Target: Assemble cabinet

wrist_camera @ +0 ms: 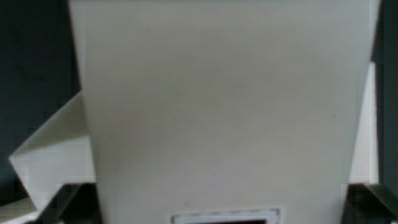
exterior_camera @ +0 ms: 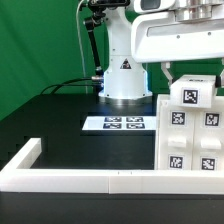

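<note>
The cabinet (exterior_camera: 190, 135) is a large white boxy body at the exterior view's right, near the front. Its face carries several small white blocks with black-and-white tags. A topmost tagged block (exterior_camera: 190, 96) stands above the rest. My gripper (exterior_camera: 190, 80) comes down from above onto that upper part. In the wrist view a broad white cabinet face (wrist_camera: 214, 100) fills the space between my dark fingers (wrist_camera: 57, 203), which lie against its two sides. My gripper (wrist_camera: 217, 205) looks closed on the cabinet. A tag edge (wrist_camera: 228, 216) shows at the jaw line.
The marker board (exterior_camera: 118, 123) lies flat on the black table in front of the robot base (exterior_camera: 125, 80). Long white border rails (exterior_camera: 85, 178) run along the front, with a corner piece (exterior_camera: 25, 155) at the exterior view's left. A green backdrop stands behind.
</note>
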Controlling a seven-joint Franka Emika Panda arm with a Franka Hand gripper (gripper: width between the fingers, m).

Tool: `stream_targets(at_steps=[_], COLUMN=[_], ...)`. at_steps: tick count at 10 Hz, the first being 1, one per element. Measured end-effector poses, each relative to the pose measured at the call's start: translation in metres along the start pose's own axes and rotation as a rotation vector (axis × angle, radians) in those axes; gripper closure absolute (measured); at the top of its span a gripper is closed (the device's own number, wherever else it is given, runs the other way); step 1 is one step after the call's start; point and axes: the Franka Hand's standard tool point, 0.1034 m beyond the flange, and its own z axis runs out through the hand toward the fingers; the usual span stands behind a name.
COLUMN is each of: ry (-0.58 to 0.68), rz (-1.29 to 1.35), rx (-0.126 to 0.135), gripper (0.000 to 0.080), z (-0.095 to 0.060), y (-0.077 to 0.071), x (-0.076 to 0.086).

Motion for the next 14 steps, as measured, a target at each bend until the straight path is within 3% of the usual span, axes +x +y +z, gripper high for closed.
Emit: stream_targets(at_steps=[6,11,14], ry=[0.001,0.021,0.002], rz=[0.38,0.96,1.27], rx=[0.003,0.027,0.055], gripper=[0.0239,0.0239,0.0239], z=[0.0,-0.002,-0.001], y=[-0.001,-0.013,-0.014], x=[0.0,-0.004,-0.004])
